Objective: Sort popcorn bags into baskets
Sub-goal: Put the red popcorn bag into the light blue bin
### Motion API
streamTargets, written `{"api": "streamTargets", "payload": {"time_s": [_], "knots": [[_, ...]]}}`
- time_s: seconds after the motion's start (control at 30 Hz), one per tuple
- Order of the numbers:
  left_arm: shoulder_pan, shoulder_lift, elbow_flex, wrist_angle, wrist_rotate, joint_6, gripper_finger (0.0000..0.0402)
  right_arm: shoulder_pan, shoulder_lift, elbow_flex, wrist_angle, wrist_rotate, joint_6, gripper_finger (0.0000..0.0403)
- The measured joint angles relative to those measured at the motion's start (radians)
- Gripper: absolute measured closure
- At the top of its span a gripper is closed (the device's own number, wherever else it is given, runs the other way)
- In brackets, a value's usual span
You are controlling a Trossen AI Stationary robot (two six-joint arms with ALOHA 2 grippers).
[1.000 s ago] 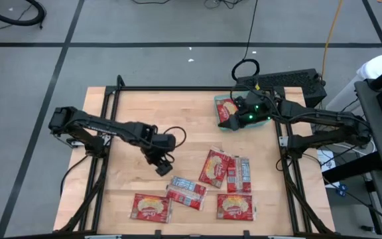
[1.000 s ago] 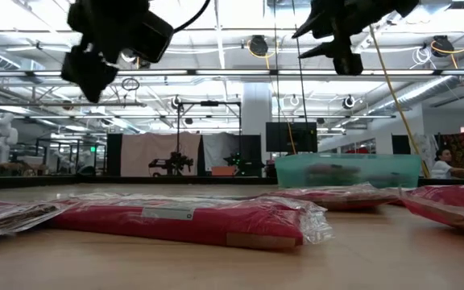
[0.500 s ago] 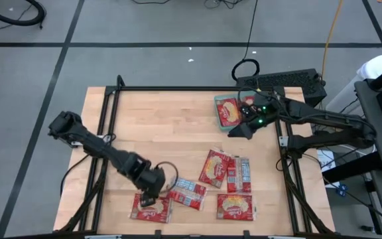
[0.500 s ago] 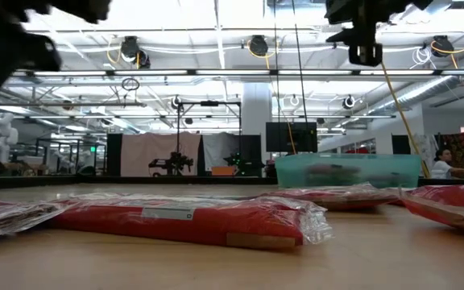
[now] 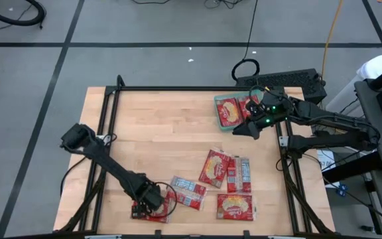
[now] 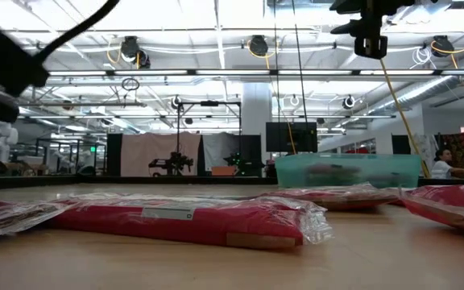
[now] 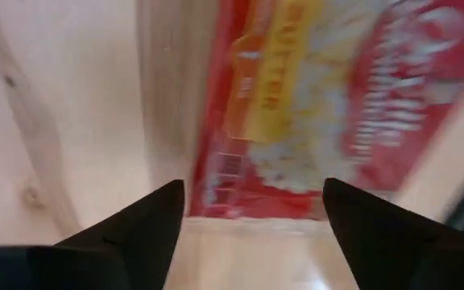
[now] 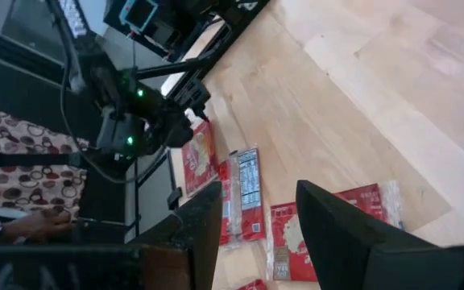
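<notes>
Several red popcorn bags lie flat on the wooden table: one at the near left (image 5: 162, 214), two showing silver backs (image 5: 188, 192), others near the middle (image 5: 213, 167) and at the near edge (image 5: 235, 207). My left gripper (image 5: 146, 201) points down over the near-left bag (image 7: 321, 105), open, with its fingers (image 7: 147, 221) standing over one end of it; whether they touch it does not show. The teal basket (image 5: 217, 114) at the far right holds two bags (image 5: 229, 110). My right gripper (image 5: 241, 131) hangs open and bare beside the basket's near side.
Black frame rails (image 5: 178, 89) run along the table's edges. One bag lies right of the middle bag. The far left half of the table (image 5: 158, 119) is bare wood. In the low view a person (image 6: 443, 163) sits beyond the table.
My left gripper has swung from the middle of the table toward the near edge and sunk, turning as it went, until it stands over the near-left bag. My right gripper has drawn a little away from the basket toward the right edge. No bag has moved.
</notes>
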Motion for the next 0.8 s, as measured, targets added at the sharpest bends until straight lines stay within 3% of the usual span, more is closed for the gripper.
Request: {"api": "streamTargets", "payload": {"time_s": [0.33,0.47,0.6,0.8], "knots": [[0.017,0.078,0.004,-0.023,-0.072,0.196,0.0188,0.0,0.001,0.0,-0.005,0.029,0.015,0.0252],[0.053,0.074,0.001,-0.042,-0.075,0.363,0.0273,0.0,0.013,0.0,-0.005,0.073,0.026,0.0252],[0.114,0.045,-0.001,-0.074,-0.152,0.441,0.0379,0.0,0.03,0.001,0.01,0.102,0.054,0.0252],[0.223,-0.071,-0.003,-0.128,-0.261,0.505,0.0398,0.0,0.079,0.001,0.065,0.106,0.119,0.0252]]}}
